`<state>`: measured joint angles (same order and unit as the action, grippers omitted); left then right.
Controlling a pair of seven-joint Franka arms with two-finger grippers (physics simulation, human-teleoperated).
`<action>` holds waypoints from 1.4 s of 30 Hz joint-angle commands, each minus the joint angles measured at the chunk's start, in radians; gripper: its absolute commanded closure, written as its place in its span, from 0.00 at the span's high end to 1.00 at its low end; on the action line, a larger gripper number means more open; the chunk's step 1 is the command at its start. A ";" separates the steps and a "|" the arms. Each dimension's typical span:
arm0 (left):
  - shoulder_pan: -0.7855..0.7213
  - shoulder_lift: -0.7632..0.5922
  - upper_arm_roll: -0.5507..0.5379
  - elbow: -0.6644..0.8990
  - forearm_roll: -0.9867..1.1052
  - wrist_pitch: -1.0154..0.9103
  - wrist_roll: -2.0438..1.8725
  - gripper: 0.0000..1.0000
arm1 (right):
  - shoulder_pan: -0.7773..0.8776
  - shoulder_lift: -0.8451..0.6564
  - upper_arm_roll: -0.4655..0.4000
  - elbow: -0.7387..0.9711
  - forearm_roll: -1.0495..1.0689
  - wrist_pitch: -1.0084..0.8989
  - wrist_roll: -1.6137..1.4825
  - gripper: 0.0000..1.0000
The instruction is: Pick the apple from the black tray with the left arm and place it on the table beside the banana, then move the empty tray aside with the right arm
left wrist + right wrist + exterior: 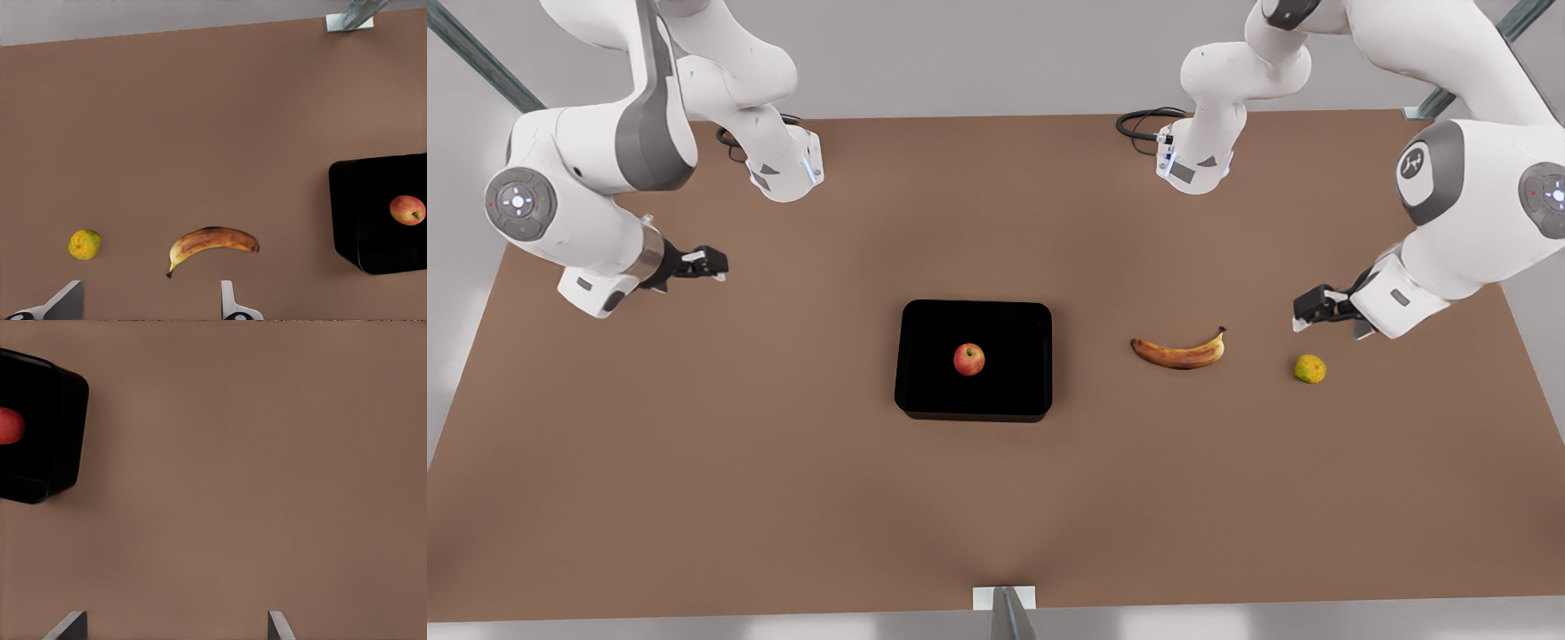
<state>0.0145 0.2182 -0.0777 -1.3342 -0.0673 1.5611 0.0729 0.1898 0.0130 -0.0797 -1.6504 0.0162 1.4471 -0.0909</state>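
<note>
Task status: nothing done yet; I log the apple (pixel 968 359) lying mid black tray (pixel 925 391), its sole content.

Left gripper (pixel 1303 318), fingers spread and empty, hangs just beside banana (pixel 1179 352), tray farther off; right gripper (pixel 716 265), also spread, waits well apart from tray.

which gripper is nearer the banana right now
The left gripper. It hovers open just off the banana on the front view's right, beside the small yellow-green fruit. The right gripper, also open, is beyond the black tray on the front view's left.
</note>
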 commanded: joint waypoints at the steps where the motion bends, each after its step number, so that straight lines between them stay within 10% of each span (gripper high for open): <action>1: 0.001 -0.002 -0.001 -0.007 0.006 0.054 0.008 1.00 | -0.073 -0.001 -0.003 0.001 0.004 0.029 -0.038 1.00; 13: -0.838 0.240 -0.002 0.016 0.193 0.166 -1.005 1.00 | -0.072 0.010 -0.003 0.003 0.002 0.029 -0.038 1.00; 42: -0.897 0.681 0.075 0.234 0.205 0.550 -1.055 1.00 | -0.073 0.013 -0.003 0.008 -0.002 0.024 -0.038 1.00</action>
<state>-0.8741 0.8893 -0.0021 -1.1012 0.1368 2.1015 -0.8148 0.0953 0.0270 -0.0819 -1.6433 0.0135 1.4728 -0.1249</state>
